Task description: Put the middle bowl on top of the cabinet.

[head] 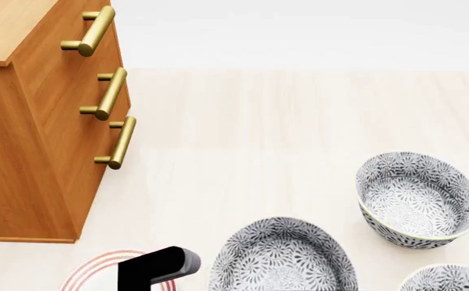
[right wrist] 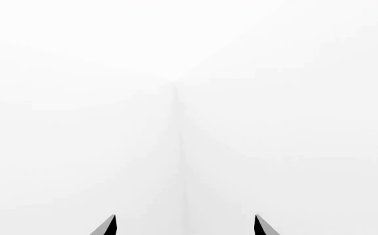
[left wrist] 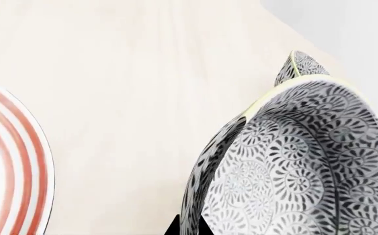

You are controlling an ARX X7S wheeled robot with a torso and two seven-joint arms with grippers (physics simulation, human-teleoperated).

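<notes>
Middle bowl [head: 283, 257]: ceramic, likely stiff, smooth, breakable; stands at the surface's [head: 299, 121] near edge, between the ringed plate [head: 96, 270] and two look-alike bowls.
Hold: best judged the thin rim nearest the left tool [left wrist: 187, 227].
Left tool: just beside that rim; spread cannot be told.
Right tool [right wrist: 185, 226]: spread, empty.
Cabinet [head: 32, 121]: far left corner.

Pale wood table [head: 258, 121] spreads wide, and down at its near edge peeks a white plate with red rings [head: 84, 276]. Over on the right sits a leaf-patterned bowl [head: 417, 199], with another patterned bowl [head: 449, 280] just cropped below it.
</notes>
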